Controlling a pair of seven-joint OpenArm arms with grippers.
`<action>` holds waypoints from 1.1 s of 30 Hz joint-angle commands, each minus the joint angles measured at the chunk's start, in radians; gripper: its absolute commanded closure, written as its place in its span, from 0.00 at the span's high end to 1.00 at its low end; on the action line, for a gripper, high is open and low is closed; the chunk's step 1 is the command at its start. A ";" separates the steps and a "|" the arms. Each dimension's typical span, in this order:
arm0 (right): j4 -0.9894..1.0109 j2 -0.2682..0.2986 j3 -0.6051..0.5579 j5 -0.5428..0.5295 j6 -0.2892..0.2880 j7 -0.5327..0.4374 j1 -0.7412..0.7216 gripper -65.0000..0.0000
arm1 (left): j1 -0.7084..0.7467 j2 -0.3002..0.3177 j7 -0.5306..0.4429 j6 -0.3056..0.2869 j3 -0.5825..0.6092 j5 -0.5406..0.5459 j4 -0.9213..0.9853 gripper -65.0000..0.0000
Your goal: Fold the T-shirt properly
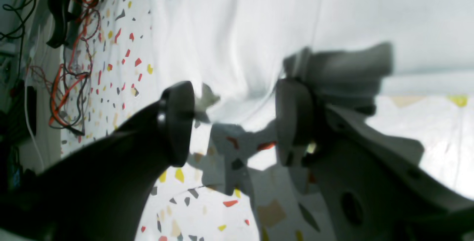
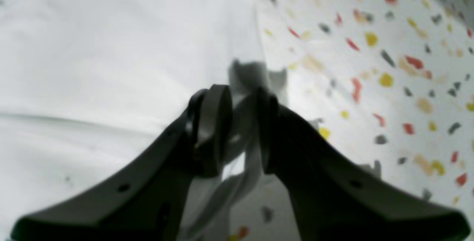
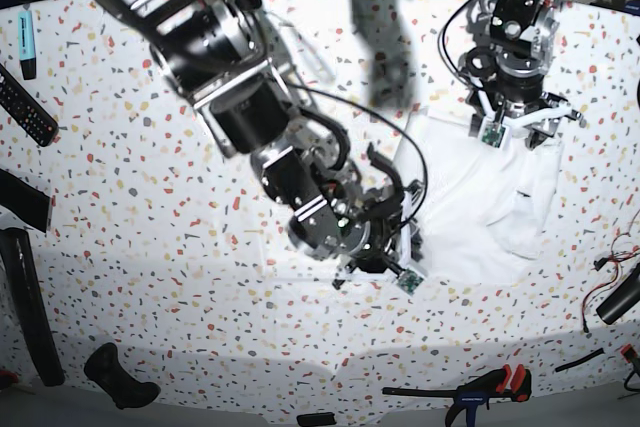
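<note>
I see the T-shirt (image 3: 480, 212) lying crumpled on the speckled table (image 3: 150, 247), on the side of my left arm. My right gripper (image 2: 242, 122) is part open at its edge, while my left gripper (image 1: 233, 122) stands spread wide at another edge, holding nothing.

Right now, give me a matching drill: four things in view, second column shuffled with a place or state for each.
Things:
1. Left claw
2. Right claw
3. T-shirt
4. Clamp

Places or states:
A. Lies near the table's front edge, red-tipped handles
B. Jaws further apart, nothing between them
C. White, crumpled on the speckled table
D. Jaws less far apart, at the white cloth

Pairs: 1-B, 2-D, 3-C, 4-A
</note>
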State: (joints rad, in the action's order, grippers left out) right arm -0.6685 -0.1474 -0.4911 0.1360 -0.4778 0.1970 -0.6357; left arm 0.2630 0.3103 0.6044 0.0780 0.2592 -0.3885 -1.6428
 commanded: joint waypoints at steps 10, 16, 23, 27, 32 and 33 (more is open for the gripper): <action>-0.039 0.103 -0.001 -0.137 -0.172 0.146 0.061 0.25 | -0.024 0.174 -0.096 -0.002 -0.002 -0.002 -0.006 0.52; -0.298 0.216 -0.001 -0.349 -0.220 0.332 0.188 0.25 | -0.074 0.248 -0.165 -0.001 -0.002 0.108 -0.006 0.52; -0.667 0.286 0.000 -0.458 -0.220 0.435 0.404 0.25 | -0.114 0.201 -0.172 -0.036 -0.002 0.140 -0.006 0.52; -0.803 0.306 0.000 -0.457 -0.220 0.467 0.500 0.25 | -0.119 0.159 -0.175 -0.053 -0.002 0.140 -0.006 0.52; -0.875 0.307 0.007 -0.459 -0.220 0.455 0.533 0.25 | -0.122 0.115 -0.190 -0.057 -0.002 0.139 -0.006 0.52; -0.893 0.304 0.007 -0.458 -0.220 0.454 0.531 0.25 | -0.122 0.110 -0.190 -0.065 -0.002 0.140 -0.006 0.52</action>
State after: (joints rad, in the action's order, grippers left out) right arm -1.5398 0.1635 -0.4850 -0.3103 -0.6865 0.6708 -0.0891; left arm 0.1543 0.4118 0.4438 0.0151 0.2626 -0.2451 -1.6352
